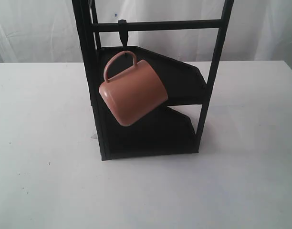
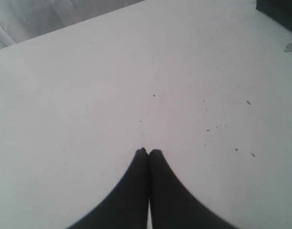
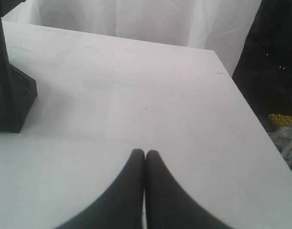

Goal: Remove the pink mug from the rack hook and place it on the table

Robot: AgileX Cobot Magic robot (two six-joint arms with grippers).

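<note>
White table (image 1: 41, 181) beneath fingers (image 2: 134, 191); pink mug (image 1: 134, 95) apart, on rack hook (image 1: 123, 32)

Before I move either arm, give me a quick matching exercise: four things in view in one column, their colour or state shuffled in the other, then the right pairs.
Things:
1. mug
2. left tool
3. rack
4. table

States:
A. white, with small dark specks
B. hanging tilted by its handle on the hook
C. shut, holding nothing
D. black, standing upright with two slanted shelves

Pairs: 1-B, 2-C, 3-D, 4-A
</note>
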